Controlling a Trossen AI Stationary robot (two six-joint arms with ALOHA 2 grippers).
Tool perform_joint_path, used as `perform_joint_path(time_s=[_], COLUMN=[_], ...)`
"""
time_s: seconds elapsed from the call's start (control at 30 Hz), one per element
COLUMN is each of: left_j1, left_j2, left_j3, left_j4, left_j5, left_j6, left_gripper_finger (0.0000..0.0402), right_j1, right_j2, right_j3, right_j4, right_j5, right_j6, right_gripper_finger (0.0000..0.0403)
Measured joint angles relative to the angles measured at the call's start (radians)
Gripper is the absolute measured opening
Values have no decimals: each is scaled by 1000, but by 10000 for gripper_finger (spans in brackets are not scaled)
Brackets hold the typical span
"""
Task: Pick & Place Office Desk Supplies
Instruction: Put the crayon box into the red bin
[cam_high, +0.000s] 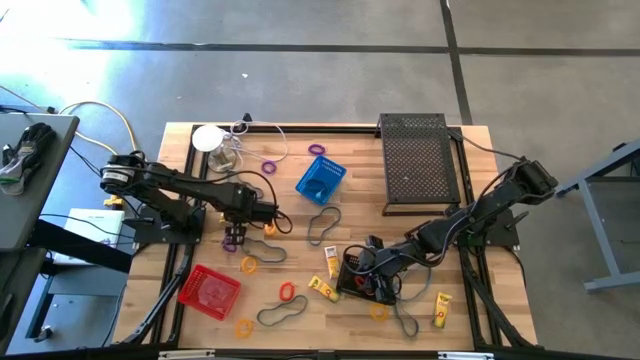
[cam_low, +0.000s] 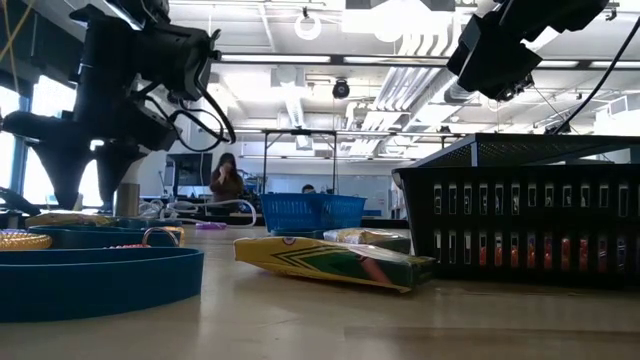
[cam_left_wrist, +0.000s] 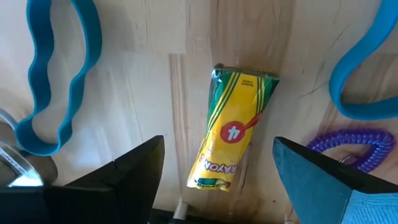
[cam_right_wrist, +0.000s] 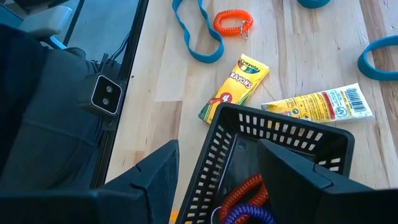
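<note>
Left wrist view: left gripper (cam_left_wrist: 214, 180) partly open above a crayon pack (cam_left_wrist: 233, 127); right gripper (cam_right_wrist: 217, 171) grasps the black basket (cam_right_wrist: 273, 134) wall

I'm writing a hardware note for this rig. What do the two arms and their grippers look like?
Both the left arm and the right arm are dark, jointed, and built of black segments with loose black cables looping along them. The left gripper and the right gripper each end in two flat, dark, wedge-shaped fingers. No markings are readable on them.

The black basket (cam_right_wrist: 273, 162) (bottom edge cuts it) half hides coiled rings (cam_right_wrist: 245, 199).
</note>
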Motion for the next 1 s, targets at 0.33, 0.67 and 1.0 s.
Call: perform_joint_path(time_s=[0.33,0.67,1.0], left_j1=[-10,-10,-11], left_j2=[0,0,14], left_j3=[-1,-3,-5], left_j4=[19,23,26], left_j5=[1,1,0], left_j6=[-18,-17,-18], left_gripper_finger=[292,292,291], right_j1=[0,0,0], right_j2=[0,0,0], right_j3=[0,0,0], right_j4=[0,0,0], right_j5=[0,-1,-1], right_j6=[-5,-19,-18], right_gripper_finger=[206,206,206])
